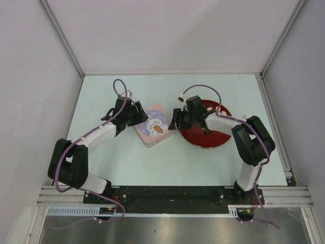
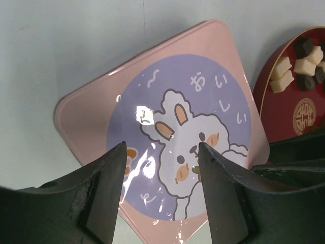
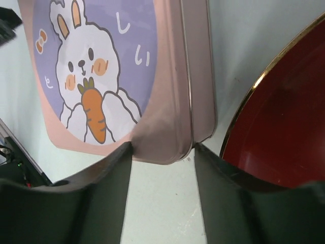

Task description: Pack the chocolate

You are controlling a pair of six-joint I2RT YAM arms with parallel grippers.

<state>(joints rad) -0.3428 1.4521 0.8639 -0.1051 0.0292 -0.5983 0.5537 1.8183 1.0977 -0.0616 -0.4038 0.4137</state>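
Left fingers (image 2: 106, 178): spread wide with nothing between, poised over the left edge of the lid (image 2: 203, 96); contact with it not discernible.
Right fingers (image 3: 114, 173): apart, straddling one corner of the tin (image 3: 175, 112), tips close against its two sides; pinching or merely touching, cannot tell.
Tin: pink, square, lying flat with lid on, set diamond-wise between the two arms.
Lid: purple circle printed with a white rabbit holding a carrot, plus pale lettering.
Plate (image 3: 274, 127): red, round, gold-rimmed, just beside the tin on its right, a narrow strip of surface between.
Chocolate (image 2: 282, 76): small cream-white and dark brown chunks, loose on the plate, clustered together.
Surface (image 1: 132, 162): pale, carrying tin and plate.
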